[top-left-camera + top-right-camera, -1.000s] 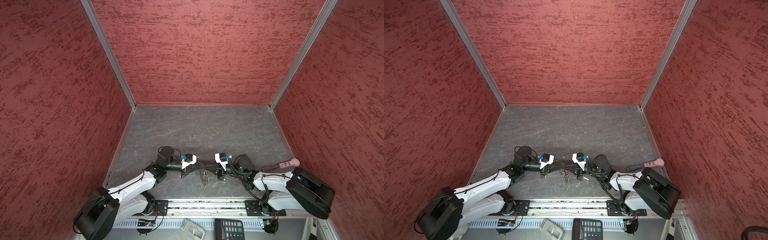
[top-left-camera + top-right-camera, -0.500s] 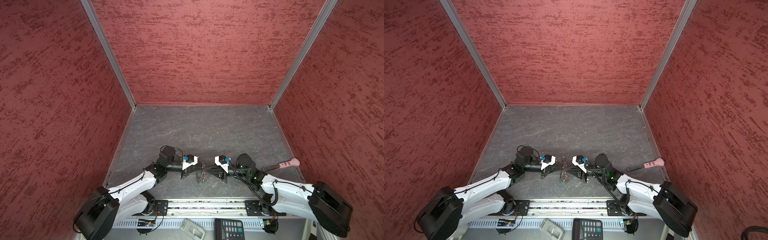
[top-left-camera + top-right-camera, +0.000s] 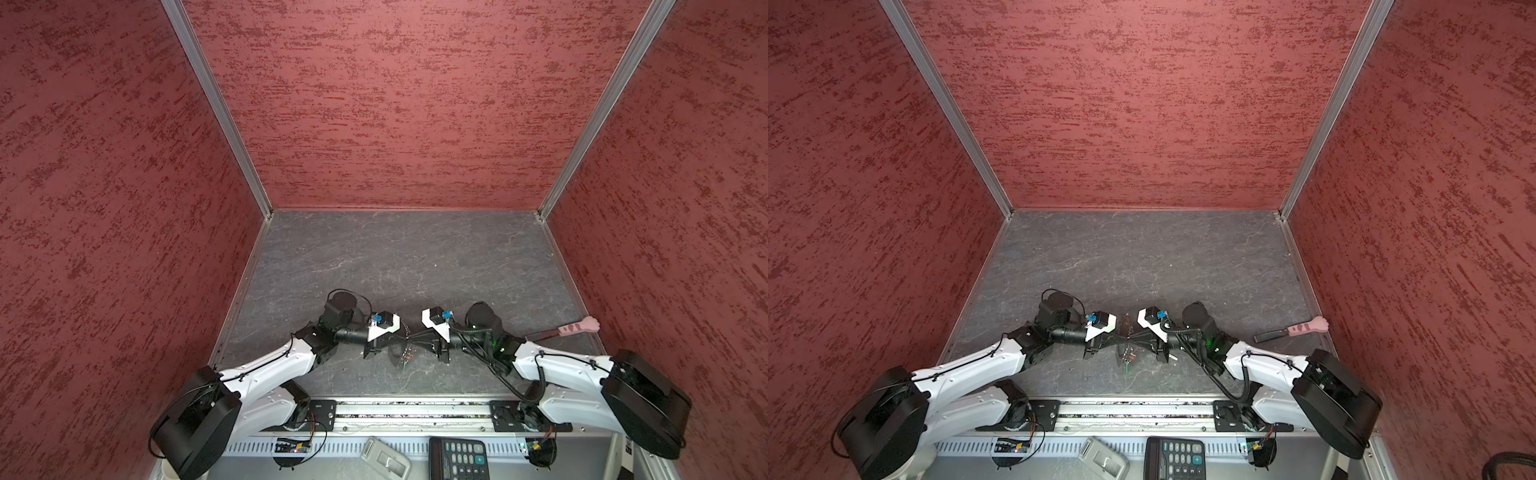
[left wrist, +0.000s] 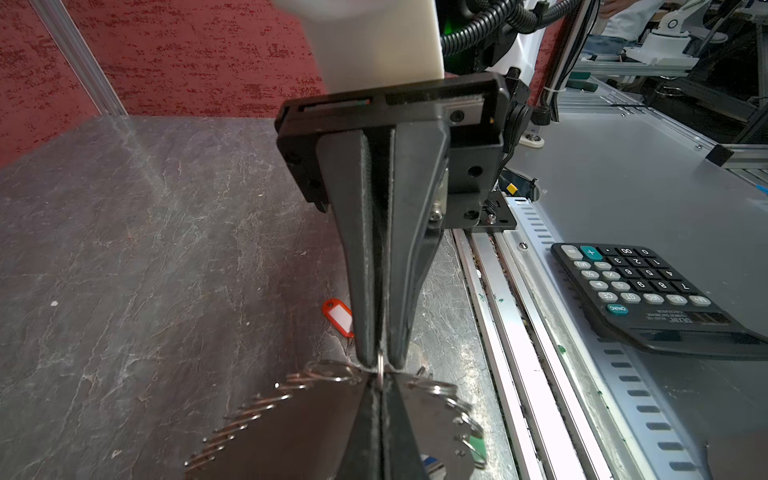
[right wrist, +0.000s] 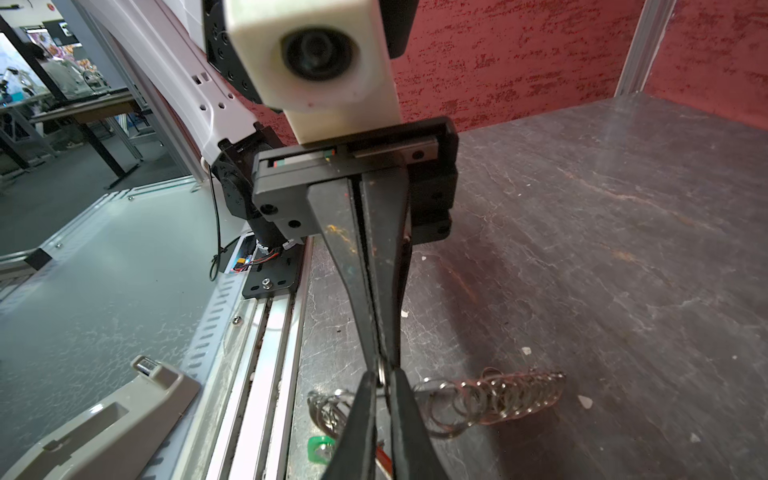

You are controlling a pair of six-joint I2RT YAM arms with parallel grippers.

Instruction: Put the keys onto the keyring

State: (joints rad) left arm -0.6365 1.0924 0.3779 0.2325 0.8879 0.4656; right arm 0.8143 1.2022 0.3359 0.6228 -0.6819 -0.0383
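Both grippers meet tip to tip low over the table's front middle. My left gripper (image 3: 404, 338) (image 4: 380, 386) is shut on a small silver ring of the keyring (image 4: 441, 390) (image 5: 498, 400). My right gripper (image 3: 416, 338) (image 5: 383, 376) is closing on the same ring from the opposite side. The keyring's silver links trail off to both sides, and its cluster hangs beneath the tips (image 3: 1128, 358) with a green tag (image 5: 318, 449). The keys' red tag with white label (image 4: 337, 316) lies on the table beside the right fingers; its metal blade is mostly hidden.
A pink cat-paw tool (image 3: 581, 325) (image 3: 1308, 326) lies by the right wall. In front of the table's front rail (image 3: 411, 411) sit a black calculator (image 3: 457, 457) (image 4: 648, 291) and a grey plastic part (image 3: 384, 457) (image 5: 104, 428). Red walls close three sides.
The two grippers have drawn slightly closer, so their tips now meet. The right arm's rear links swung out and back. The left gripper stayed shut.
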